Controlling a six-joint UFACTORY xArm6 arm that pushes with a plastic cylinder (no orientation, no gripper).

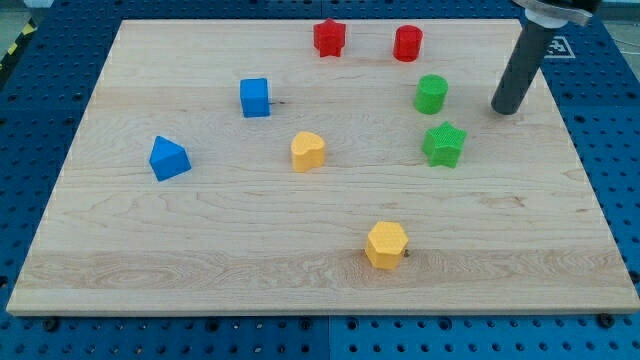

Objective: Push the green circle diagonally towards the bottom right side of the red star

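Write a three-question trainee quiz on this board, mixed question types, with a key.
1. True or false: my tip touches the green circle.
2. Which block lies nearest the view's bottom? A) blue cube B) yellow hexagon C) green star
3. Fill in: the red cylinder sits to the view's ____ of the red star.

Key: 1 false, it stands apart at the view's right; 2 B; 3 right.

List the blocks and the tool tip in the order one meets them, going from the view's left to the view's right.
blue triangular block → blue cube → yellow heart → red star → yellow hexagon → red cylinder → green circle → green star → my tip
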